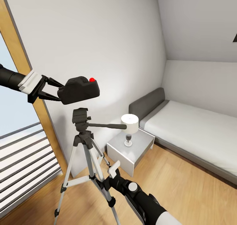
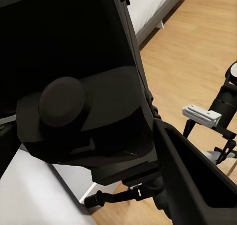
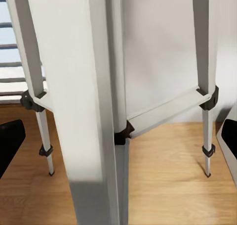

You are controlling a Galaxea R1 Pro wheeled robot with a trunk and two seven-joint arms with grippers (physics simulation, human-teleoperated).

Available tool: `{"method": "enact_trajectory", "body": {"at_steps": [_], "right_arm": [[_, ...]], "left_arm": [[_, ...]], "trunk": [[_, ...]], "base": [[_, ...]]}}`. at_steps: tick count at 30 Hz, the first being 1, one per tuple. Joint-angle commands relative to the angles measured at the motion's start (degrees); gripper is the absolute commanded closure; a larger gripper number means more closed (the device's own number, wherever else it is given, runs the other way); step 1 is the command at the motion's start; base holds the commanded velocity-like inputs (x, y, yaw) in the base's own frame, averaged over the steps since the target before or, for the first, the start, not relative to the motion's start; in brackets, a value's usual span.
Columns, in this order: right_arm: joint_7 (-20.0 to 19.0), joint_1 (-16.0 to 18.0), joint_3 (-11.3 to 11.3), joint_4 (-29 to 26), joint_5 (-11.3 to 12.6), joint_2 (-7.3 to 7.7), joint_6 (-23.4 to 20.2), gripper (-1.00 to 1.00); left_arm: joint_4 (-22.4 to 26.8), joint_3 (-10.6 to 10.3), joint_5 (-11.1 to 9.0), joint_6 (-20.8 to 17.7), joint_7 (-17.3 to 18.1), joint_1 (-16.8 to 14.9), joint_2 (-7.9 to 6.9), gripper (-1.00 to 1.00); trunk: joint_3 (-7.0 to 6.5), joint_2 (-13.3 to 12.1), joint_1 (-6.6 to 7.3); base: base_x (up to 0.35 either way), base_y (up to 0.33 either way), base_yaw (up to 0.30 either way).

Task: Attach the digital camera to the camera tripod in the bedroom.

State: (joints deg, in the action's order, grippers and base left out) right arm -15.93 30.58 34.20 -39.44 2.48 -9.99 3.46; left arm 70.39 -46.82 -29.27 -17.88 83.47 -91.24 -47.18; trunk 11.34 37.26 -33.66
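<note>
My left gripper [image 1: 59, 91] is shut on the digital camera [image 1: 80, 90], a black box with a red button on top. It holds the camera level just above the black head [image 1: 80, 116] of the camera tripod [image 1: 86, 142], with a small gap between them. In the left wrist view the camera [image 2: 84, 111] is very close, and one finger [image 2: 197, 185] runs along its side. The tripod's pan handle [image 1: 107, 126] points toward the bedside lamp. Down low, my right gripper [image 1: 102, 182] is open astride a silver tripod leg [image 3: 89, 111], with its fingertips [image 3: 10, 143] wide of the leg.
A grey bedside table [image 1: 140, 151] with a white lamp [image 1: 129, 124] stands just right of the tripod. Beyond it is the grey-framed bed [image 1: 194, 129]. A wood-framed window [image 1: 13, 43] with slats [image 1: 23, 165] is to the left. A white wall is close behind the tripod.
</note>
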Motion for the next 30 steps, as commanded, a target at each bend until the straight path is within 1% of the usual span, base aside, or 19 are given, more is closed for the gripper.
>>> {"method": "enact_trajectory", "body": {"at_steps": [1,30], "right_arm": [[-0.11,0.08,0.1,0.08,0.26,-0.01,0.18,-1.0],[-0.22,0.04,0.82,0.48,0.15,-0.01,0.51,-1.0]], "left_arm": [[0.01,-0.29,-0.38,-0.46,0.03,-0.17,-0.1,1.0],[0.11,-0.29,-0.41,-0.48,0.03,-0.17,-0.14,1.0]], "trunk": [[0.1,0.09,-0.02],[0.1,0.09,-0.02]], "base": [[0.0,0.0,0.0],[0.0,0.0,0.0]]}}
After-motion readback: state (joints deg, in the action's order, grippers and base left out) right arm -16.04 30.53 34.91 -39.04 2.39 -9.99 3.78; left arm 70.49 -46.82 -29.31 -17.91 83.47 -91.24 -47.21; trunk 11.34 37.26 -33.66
